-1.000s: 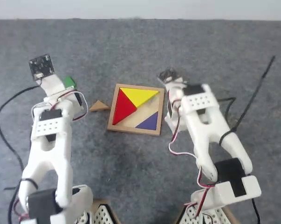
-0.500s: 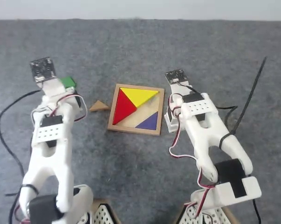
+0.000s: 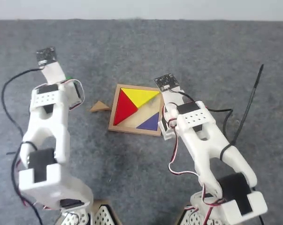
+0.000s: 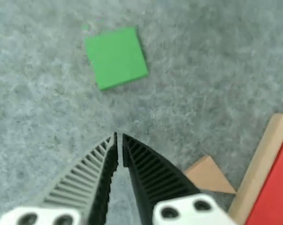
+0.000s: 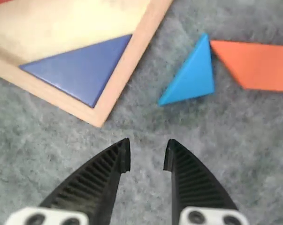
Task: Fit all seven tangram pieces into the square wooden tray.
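The square wooden tray (image 3: 116, 108) holds a red triangle (image 3: 124, 107), a yellow triangle (image 3: 140, 96) and a dark blue triangle (image 3: 149, 122). My left gripper (image 4: 118, 138) is shut and empty, low over the carpet between a green square (image 4: 115, 57) and a tan triangle (image 4: 209, 176); the tray's rim (image 4: 261, 168) lies just past the tan piece. My right gripper (image 5: 147, 149) is open and empty just off the tray's corner (image 5: 99, 119), near the dark blue triangle (image 5: 80, 72). A light blue triangle (image 5: 190, 75) and an orange parallelogram (image 5: 256, 63) lie on the carpet beside the tray.
Grey carpet covers the table. The tan triangle (image 3: 100, 106) sits left of the tray. The left arm (image 3: 49, 96) stands over the green square's spot, and the right arm (image 3: 190, 119) covers the pieces right of the tray. Black cables (image 3: 247, 112) trail at both sides.
The left arm has stretched farther back over the green square. The right arm has swung left and nearer, toward the tray's near right corner.
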